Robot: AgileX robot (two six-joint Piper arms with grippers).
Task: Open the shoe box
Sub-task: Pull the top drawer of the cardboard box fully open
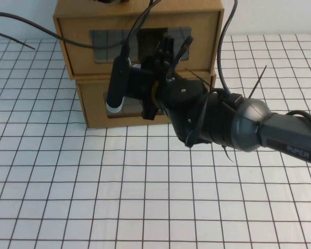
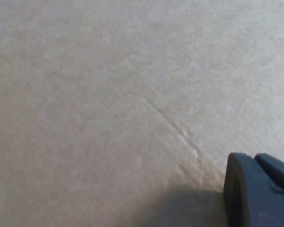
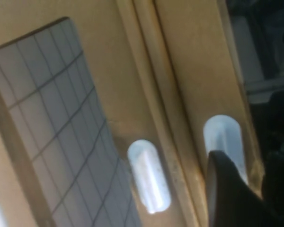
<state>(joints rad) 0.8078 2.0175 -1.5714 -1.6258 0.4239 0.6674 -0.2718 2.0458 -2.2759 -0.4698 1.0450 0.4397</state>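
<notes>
Black right arm (image 1: 217, 122) with grey joint (image 1: 251, 124), white PIPER lettering (image 1: 299, 149) and black cables (image 1: 225, 46)

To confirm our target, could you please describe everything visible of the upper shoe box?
The upper shoe box is brown cardboard with a dark glossy front window, looks closed, and sits upright atop a second box on the gridded table. The right gripper hovers at its front, fingers open, one by a pale oval hole apparently in its lower edge. The left gripper faces plain cardboard up close.

At twelve o'clock on my table (image 1: 145, 207), the upper box (image 1: 78, 31) sits on the lower box (image 1: 93, 115). My right gripper (image 1: 168, 52) is before them; my left gripper (image 2: 262, 191) is close against cardboard (image 2: 109, 94).
</notes>
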